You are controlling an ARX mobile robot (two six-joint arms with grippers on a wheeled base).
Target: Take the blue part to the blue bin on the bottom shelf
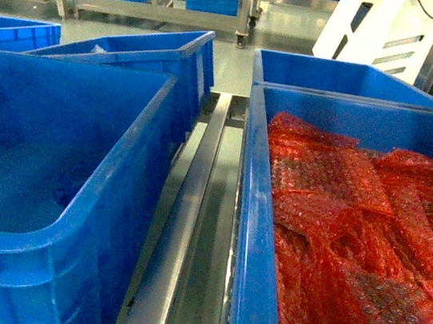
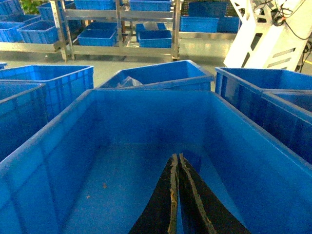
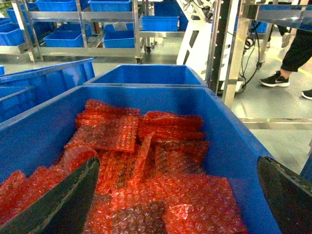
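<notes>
**Inspector A:** Two large blue bins are recorded side by side on the bottom shelf (image 1: 194, 207), whose steel centre rail is seen running between them. The left bin (image 1: 72, 214) is noted with a bare floor apart from a small dark blue object near the right wall and a few small specks. The right bin (image 1: 258, 240) is filled with red bubble-wrap pouches (image 1: 352, 229), piled loosely and overlapping up to its far wall.

**Inspector B:** And the end effectors?

**Inspector A:** Neither is seen in the head view. In the left wrist view the left end effector (image 2: 176, 195) is observed over the left bin's floor, its dark fingers (image 2: 161, 204) pressed together with nothing held between them. In the right wrist view the right end effector (image 3: 180, 195) is found spread wide above the pouches, one finger (image 3: 68, 200) at the lower left and the other at the lower right edge; nothing is gripped.

**Inspector B:** The blue part?

**Inspector A:** A small blue part can be made out in the left bin, near its right wall; the contents of the pouches cannot be determined. Further blue bins (image 1: 349, 77) are noted behind on the same shelf.
</notes>
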